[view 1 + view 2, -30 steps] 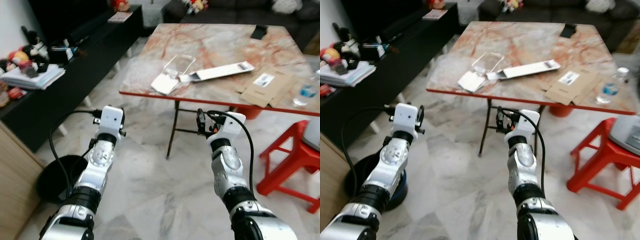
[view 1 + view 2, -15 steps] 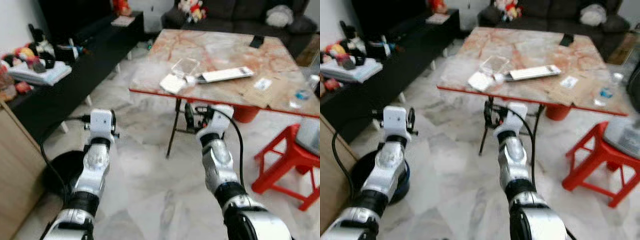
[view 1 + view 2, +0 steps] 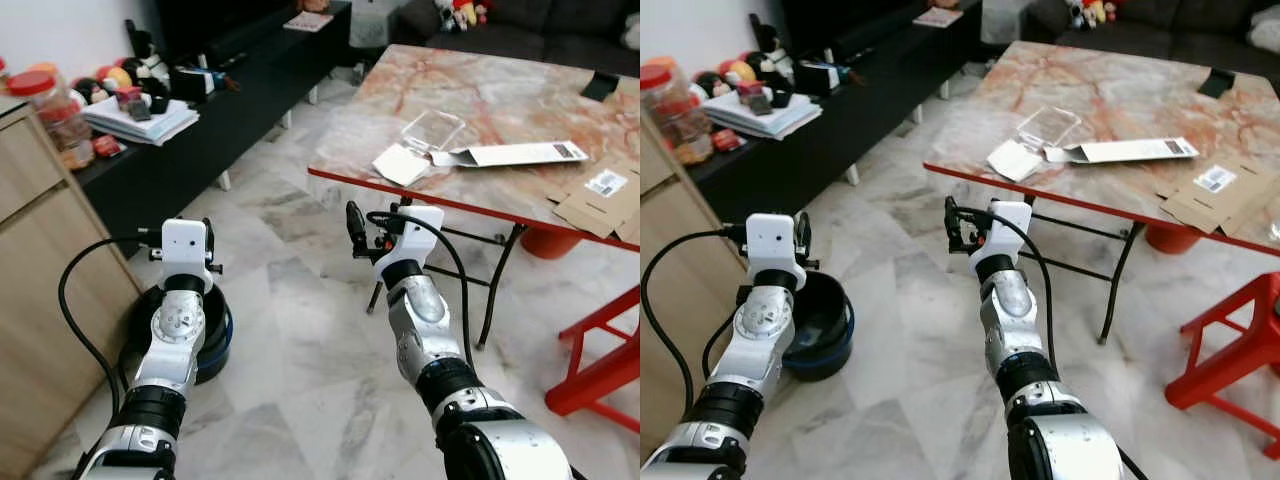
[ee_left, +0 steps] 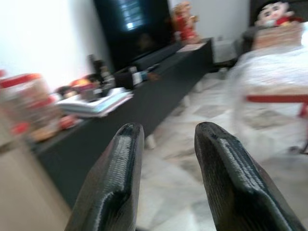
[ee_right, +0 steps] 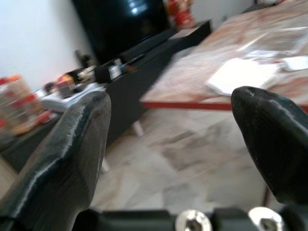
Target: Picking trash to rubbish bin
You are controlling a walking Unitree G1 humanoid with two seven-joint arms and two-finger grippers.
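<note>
Open marble floor (image 3: 300,330) lies between the black cabinet (image 3: 240,110) and the red-edged table (image 3: 520,100), where the paper trash (image 3: 400,163) sits near the edge. The view has swung left since a second ago, showing the bin (image 3: 820,325) under the left hand (image 4: 166,159). Both hands are raised and empty, left narrowly parted, right hand (image 5: 178,139) wide open.
</note>
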